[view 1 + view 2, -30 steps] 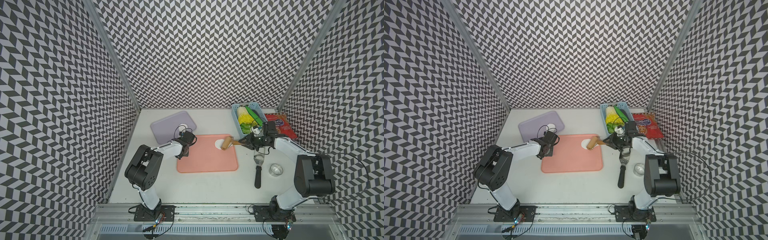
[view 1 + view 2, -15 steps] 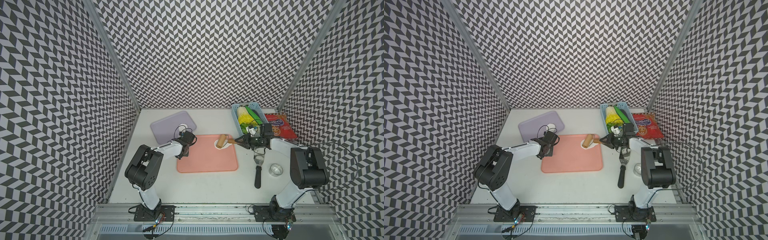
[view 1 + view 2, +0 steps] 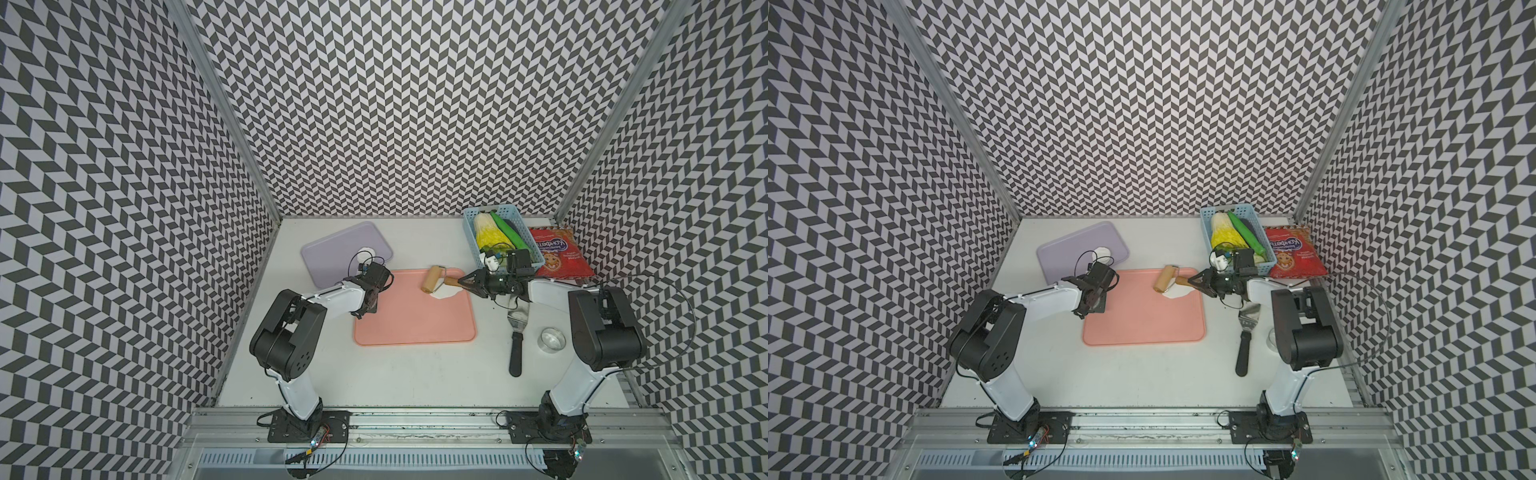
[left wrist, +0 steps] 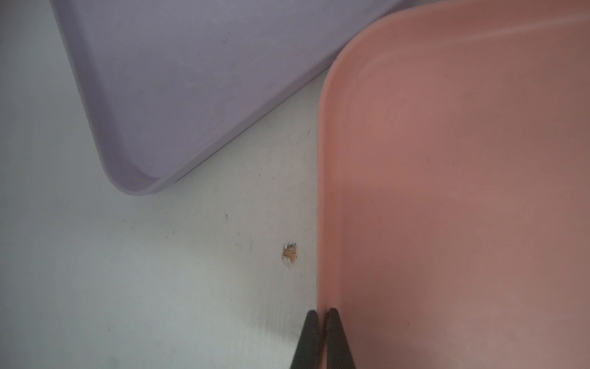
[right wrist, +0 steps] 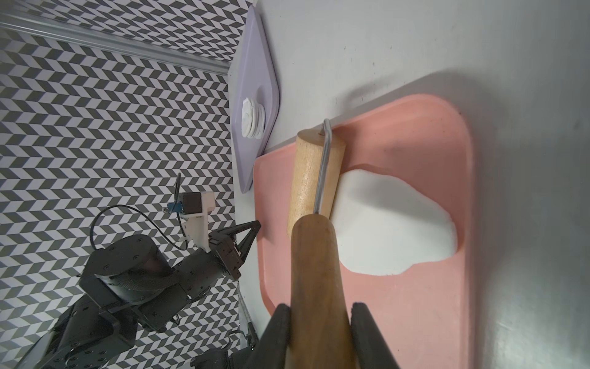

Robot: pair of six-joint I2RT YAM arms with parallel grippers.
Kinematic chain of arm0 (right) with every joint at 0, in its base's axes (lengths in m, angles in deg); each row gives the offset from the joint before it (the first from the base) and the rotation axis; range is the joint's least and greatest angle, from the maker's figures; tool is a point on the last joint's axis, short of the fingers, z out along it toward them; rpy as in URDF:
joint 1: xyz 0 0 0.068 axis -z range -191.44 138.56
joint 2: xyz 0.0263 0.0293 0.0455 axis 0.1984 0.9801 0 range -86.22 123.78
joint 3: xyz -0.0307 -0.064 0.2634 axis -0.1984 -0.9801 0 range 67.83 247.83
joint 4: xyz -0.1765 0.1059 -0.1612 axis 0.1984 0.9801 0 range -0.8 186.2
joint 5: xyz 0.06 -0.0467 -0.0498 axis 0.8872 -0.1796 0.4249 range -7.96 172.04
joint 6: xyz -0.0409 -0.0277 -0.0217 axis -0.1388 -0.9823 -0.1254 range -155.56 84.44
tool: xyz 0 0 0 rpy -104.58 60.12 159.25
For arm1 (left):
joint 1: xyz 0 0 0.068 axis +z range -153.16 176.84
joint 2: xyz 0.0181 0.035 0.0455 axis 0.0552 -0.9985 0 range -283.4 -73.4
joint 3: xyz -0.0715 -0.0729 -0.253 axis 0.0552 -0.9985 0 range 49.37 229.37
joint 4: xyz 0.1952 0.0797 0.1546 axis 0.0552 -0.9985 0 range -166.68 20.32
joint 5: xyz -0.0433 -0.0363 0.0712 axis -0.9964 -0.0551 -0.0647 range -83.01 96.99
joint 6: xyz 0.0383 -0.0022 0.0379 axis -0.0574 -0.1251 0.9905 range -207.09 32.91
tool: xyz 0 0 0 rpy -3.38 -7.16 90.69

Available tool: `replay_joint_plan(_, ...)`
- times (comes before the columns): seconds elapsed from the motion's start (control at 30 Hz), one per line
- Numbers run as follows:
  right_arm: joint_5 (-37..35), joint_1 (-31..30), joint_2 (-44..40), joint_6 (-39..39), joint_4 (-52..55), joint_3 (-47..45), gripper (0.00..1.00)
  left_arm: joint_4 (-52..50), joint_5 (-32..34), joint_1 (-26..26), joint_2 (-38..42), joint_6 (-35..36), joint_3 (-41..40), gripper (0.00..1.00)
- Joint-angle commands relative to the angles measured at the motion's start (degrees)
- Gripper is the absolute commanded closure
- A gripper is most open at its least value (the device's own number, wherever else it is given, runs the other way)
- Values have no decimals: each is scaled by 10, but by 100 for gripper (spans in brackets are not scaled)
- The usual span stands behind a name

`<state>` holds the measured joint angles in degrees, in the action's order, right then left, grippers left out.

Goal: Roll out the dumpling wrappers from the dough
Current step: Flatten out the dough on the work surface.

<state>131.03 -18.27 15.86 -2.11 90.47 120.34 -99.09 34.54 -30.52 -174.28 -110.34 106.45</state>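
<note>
The dough (image 3: 448, 293) (image 3: 1178, 293) (image 5: 392, 230) lies as a flattened white patch of irregular outline in the far right corner of the pink tray (image 3: 415, 328) (image 3: 1142, 328) (image 5: 415, 319). My right gripper (image 3: 467, 284) (image 3: 1198, 284) (image 5: 321, 311) is shut on the wooden handle of a roller. The roller's drum (image 3: 432, 279) (image 3: 1165, 278) (image 5: 314, 175) rests at the dough's left edge. A small stack of dumpling wrappers (image 3: 368, 253) (image 3: 1102, 252) (image 5: 252, 118) sits on the purple tray (image 3: 332, 245) (image 3: 1067, 249) (image 4: 191, 80). My left gripper (image 3: 361, 313) (image 3: 1086, 313) (image 4: 321, 311) is shut on the pink tray's (image 4: 447, 191) left rim.
A blue basket (image 3: 471, 241) of vegetables stands at the back right, with a red snack bag (image 3: 559, 253) beside it. A black-handled spatula (image 3: 516, 332) and a steel ring cutter (image 3: 551, 340) lie on the table right of the pink tray.
My right gripper has pushed the roller leftward across the dough, from its right side to its left edge. The left arm has stayed still on the tray rim.
</note>
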Motion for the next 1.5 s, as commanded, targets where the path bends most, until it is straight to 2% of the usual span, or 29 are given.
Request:
replay_joint_plan(0.0, -137, -12, 47, 14, 145, -42, 100, -39, 23, 12, -40, -4, -20, 100)
replay_joint_plan(0.27, -45, -15, -60, 6, 146, 46, 100, -39, 22, 13, -44, -4, -18, 100)
replay_joint_plan(0.4, -37, -2, -96, -4, 194, 75, 100, -40, 22, 14, -46, -4, -18, 100)
replay_joint_plan(0.7, -101, 59, -105, -74, 277, 35, 100, -39, 21, 14, -44, -4, -18, 100)
replay_joint_plan(1.07, -210, 33, -25, -70, 271, 7, 100, -37, 19, 10, -42, -4, -19, 100)
replay_joint_plan(1.47, -228, 1, 5, -46, 228, -34, 100, -37, 21, 7, -42, -4, -19, 100)
